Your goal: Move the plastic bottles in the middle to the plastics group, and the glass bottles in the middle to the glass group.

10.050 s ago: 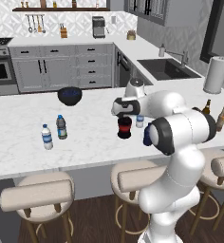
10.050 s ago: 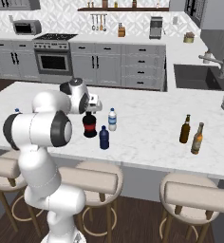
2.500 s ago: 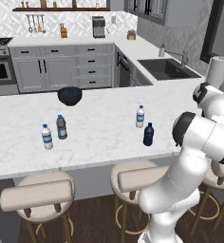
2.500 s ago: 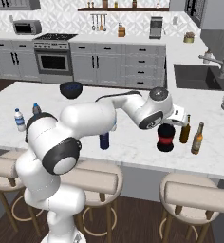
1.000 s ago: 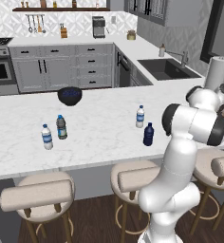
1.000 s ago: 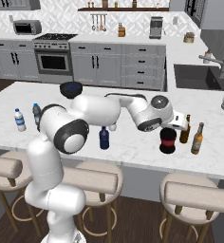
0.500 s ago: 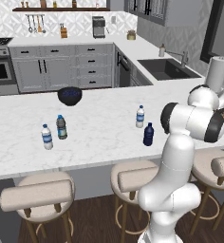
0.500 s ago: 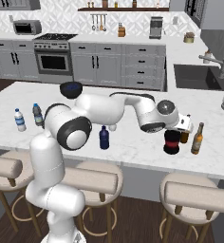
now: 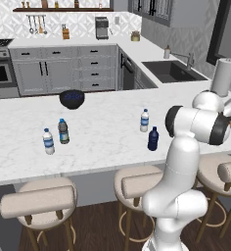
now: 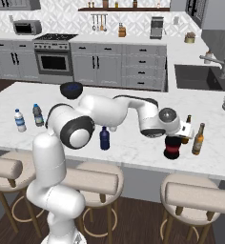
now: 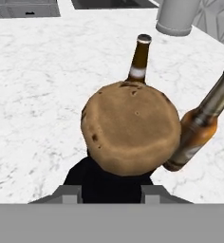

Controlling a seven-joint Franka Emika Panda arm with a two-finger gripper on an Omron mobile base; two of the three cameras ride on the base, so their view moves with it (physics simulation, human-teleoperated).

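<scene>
Looking along the hand camera, I am seeing the squat dark bottle [image 11: 128, 137] directly in front of the gripper [image 11: 110, 192], its brown cork-like top taking up the middle of the picture and its black body dropping down between the finger tips [image 11: 66, 193]. The jaws are standing drawn in about as far as they go here, closed around the top of this bottle, so I am reading it as held. In the right base view the same bottle [image 10: 172, 147], with its red label, is sitting on the white marble counter [image 10: 133, 105] under the hand, toward the counter's right end and near its front edge.

Just beside it the two slim beer bottles are standing upright: the lighter amber one [image 10: 198, 139] to its right, and the darker one [image 10: 186, 128] partly hidden behind the hand. Through the hand camera the amber bottle [image 11: 199, 128] is appearing tilted and very close to the squat bottle, though I cannot tell whether they are touching; the darker bottle [image 11: 139, 59] is rising just behind the cork top.

In the left base view, I am watching the navy blue bottle [image 9: 153, 138] and the clear white-capped bottle [image 9: 144, 120] standing near each other mid-counter. Well apart to the left, the small clear water bottle [image 9: 48, 142] and the greyish blue-capped bottle [image 9: 63, 131] are standing together.
</scene>
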